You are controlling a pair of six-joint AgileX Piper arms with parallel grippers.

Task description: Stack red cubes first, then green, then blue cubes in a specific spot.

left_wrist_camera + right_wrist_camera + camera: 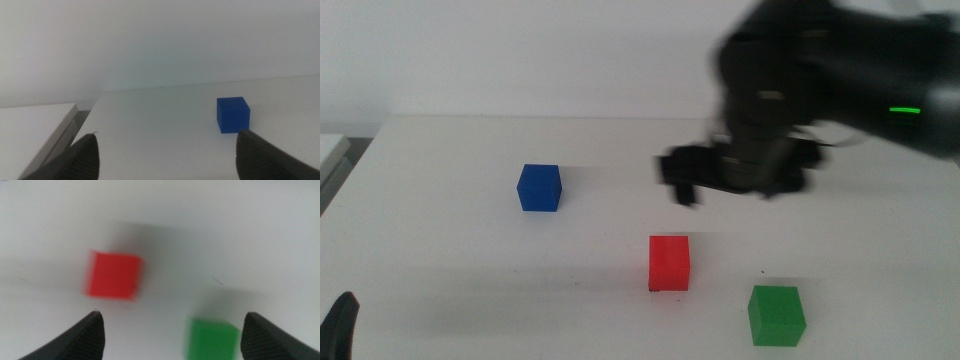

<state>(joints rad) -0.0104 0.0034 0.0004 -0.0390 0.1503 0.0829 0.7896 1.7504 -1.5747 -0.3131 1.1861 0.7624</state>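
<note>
The red cube [669,263] rests on the white table near its front middle, with tiny dark marks of the spot [654,290] at its base. Right of it and nearer the front is the green cube [777,315]. The blue cube [539,188] stands apart at the left. My right gripper [688,185] hovers, motion-blurred, above the table just behind the red cube. Its wrist view shows the right gripper [172,335] open over the red cube [113,276] and green cube [212,339]. The left gripper [172,160] waits open at the front left corner, looking toward the blue cube [233,114].
A flat pale slab [45,130] lies off the table's left edge [328,160]. A pale wall runs behind the table's back edge. The bulky right arm [860,70] hangs over the back right of the table.
</note>
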